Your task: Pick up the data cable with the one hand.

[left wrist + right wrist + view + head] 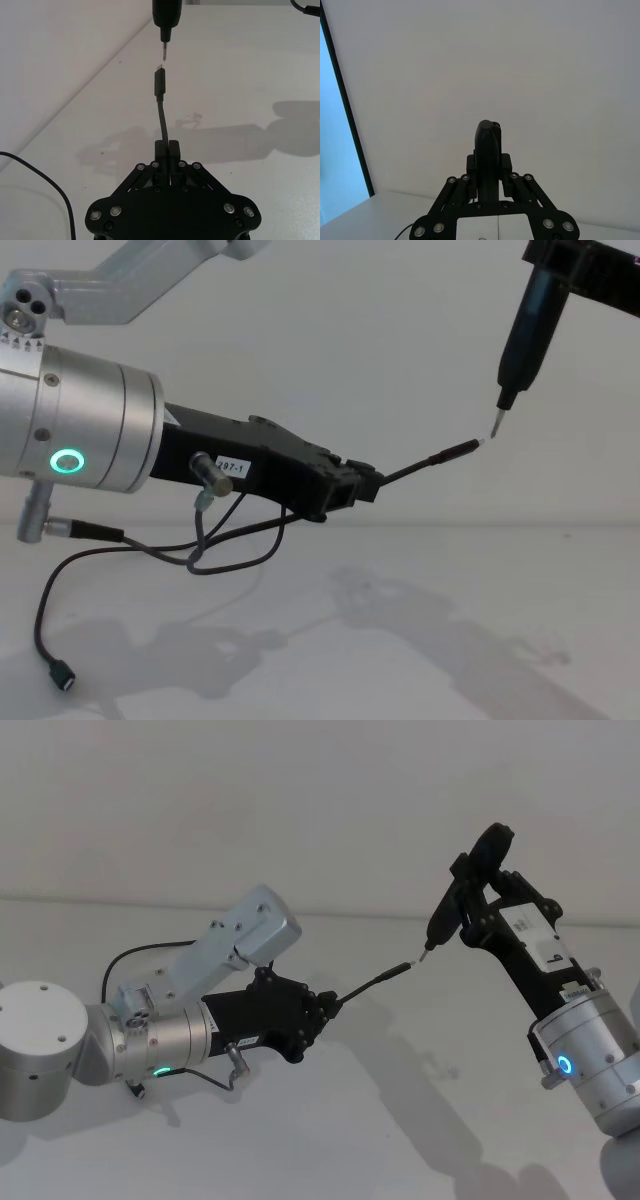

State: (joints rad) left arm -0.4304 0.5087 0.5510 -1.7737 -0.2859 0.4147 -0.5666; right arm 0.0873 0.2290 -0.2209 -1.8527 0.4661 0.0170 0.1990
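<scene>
Cable first: your left gripper (362, 483) is clenched on the data cable (425, 462), with the fingers (167, 150) pinched together around it a little behind the plug (159, 82). You can see the free end standing out stiffly past the fingertips, lifted clear of the white table (420, 640). Take that plug as your landmark. Just beyond its tip, nearly touching it, sits the pointed metal tip of a narrow black tool (525, 330), which slants up and away from the plug. Your right gripper (470, 910) grasps that tool, jaws closed on its body, on the far side of the plug from the left gripper. Behind the plug, the cable runs back under the left gripper's body and droops in a loop below the silver wrist (80, 420). The rest of the cable hangs down below the wrist, well away from the plug, ending in a small flat connector close to the table.
</scene>
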